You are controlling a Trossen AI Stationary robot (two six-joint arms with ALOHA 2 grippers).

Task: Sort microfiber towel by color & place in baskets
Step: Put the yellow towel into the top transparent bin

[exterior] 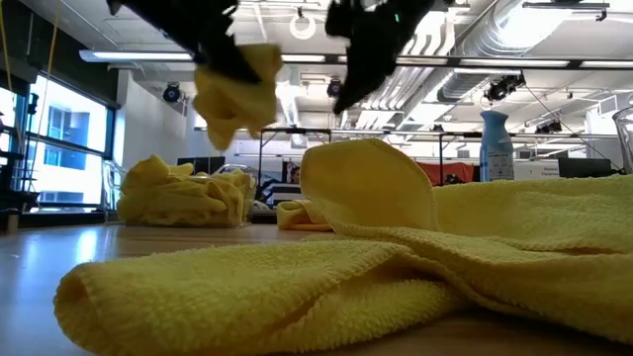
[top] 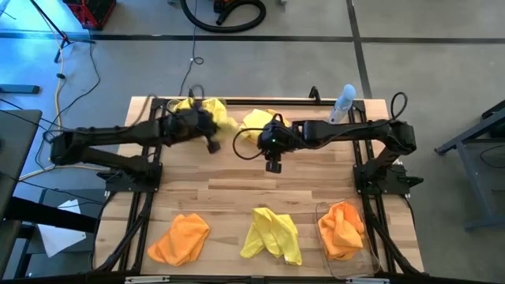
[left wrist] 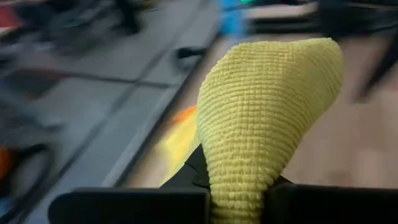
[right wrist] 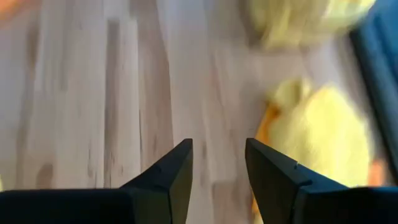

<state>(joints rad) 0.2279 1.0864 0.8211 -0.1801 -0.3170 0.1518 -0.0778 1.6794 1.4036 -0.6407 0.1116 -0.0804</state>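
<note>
Left gripper [top: 211, 142] at upper left-centre of the high view, clamped tight on a yellow towel [left wrist: 267, 124], beside a clear basket [top: 170, 106] heaped with yellow cloths [top: 207, 110]; right gripper [top: 273, 164] at centre, fingers [right wrist: 171, 174] parted, holding nothing, above bare wood; another yellow towel [top: 260, 122] just behind it; along the bottom edge, orange towel [top: 180, 238], yellow towel [top: 272, 235], then orange cloth [top: 341, 229] inside the second basket [top: 371, 256]; spray bottle [top: 343, 102] at upper right.
</note>
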